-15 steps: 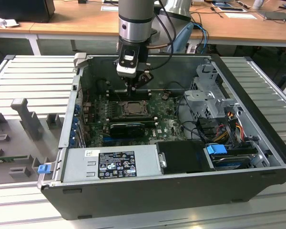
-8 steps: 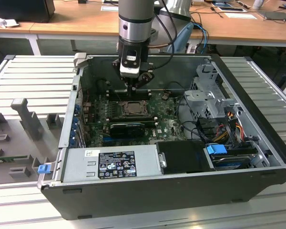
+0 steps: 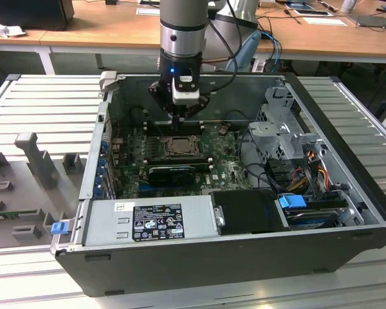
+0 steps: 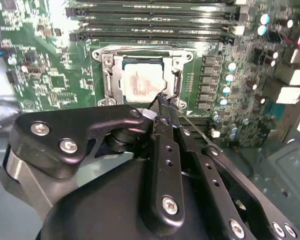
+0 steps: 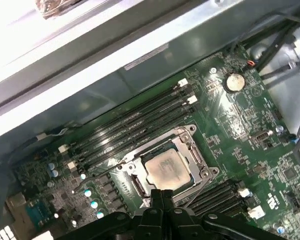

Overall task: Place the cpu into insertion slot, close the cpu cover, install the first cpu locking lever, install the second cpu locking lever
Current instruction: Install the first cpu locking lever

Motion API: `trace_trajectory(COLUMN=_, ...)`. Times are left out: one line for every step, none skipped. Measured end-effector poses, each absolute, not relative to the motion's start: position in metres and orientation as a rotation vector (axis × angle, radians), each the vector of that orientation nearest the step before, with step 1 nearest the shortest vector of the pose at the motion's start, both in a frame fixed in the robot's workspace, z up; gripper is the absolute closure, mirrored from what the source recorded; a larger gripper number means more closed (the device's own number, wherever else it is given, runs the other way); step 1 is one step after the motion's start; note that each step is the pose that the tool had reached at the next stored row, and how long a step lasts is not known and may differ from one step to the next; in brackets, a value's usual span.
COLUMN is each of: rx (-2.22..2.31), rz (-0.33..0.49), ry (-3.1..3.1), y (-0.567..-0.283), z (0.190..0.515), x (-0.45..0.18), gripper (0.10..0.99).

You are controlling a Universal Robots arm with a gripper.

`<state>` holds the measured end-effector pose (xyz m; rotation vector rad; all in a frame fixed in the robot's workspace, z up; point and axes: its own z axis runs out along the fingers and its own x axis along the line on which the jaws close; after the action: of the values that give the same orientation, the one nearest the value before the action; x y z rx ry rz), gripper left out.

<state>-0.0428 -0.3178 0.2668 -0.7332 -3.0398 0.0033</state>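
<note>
Exterior view: my black two-finger gripper (image 3: 180, 120) hangs over the square dark insertion slot (image 3: 178, 147), mid-way across the green circuit board (image 3: 228, 168).

Second wrist view: the small pale silvery cpu (image 4: 140, 82) lies seated in the slot, with the thin silvery cpu cover (image 4: 108, 75) framing it. My fingers (image 4: 162, 107) are clenched on nothing at its corner.

First wrist view: confirms both findings.

Judgement: the chip is light, rigid and fragile; grip its edges only.

My claw (image 4: 160, 100) is matt black with shiny screws; the small square chip (image 5: 166, 169) has a pale, dull metal face.
</note>
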Motion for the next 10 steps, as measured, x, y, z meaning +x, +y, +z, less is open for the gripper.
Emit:
trace_trajectory(rx=-0.685, rz=0.004, ry=-3.051, y=-0.3179, z=0.2668, x=-0.0428, gripper=0.98)
trace_trajectory(rx=-0.657, rz=0.004, ry=-3.057, y=-0.3179, z=0.2667, x=-0.0428, gripper=0.98)
trace_trajectory(rx=-0.63, rz=0.004, ry=-3.063, y=-0.3179, z=0.2668, x=-0.0428, gripper=0.98)
trace_trajectory(rx=-0.599, rz=0.004, ry=-3.069, y=-0.3179, z=0.2667, x=-0.0428, gripper=0.98)
trace_trajectory(rx=-0.574, rz=0.004, ry=-3.074, y=-0.3179, z=0.2667, x=-0.0428, gripper=0.98)
trace_trajectory(rx=-0.548, rz=0.005, ry=-3.079, y=-0.3179, z=0.2667, x=-0.0428, gripper=0.98)
trace_trajectory(rx=-0.523, rz=0.005, ry=-3.083, y=-0.3179, z=0.2667, x=-0.0428, gripper=0.98)
trace_trajectory(rx=-0.5, rz=0.005, ry=-3.087, y=-0.3179, z=0.2667, x=-0.0428, gripper=0.98)
trace_trajectory(rx=-0.476, rz=0.005, ry=-3.091, y=-0.3179, z=0.2667, x=-0.0428, gripper=0.98)
trace_trajectory(rx=-0.453, rz=0.005, ry=-3.094, y=-0.3179, z=0.2667, x=-0.0428, gripper=0.98)
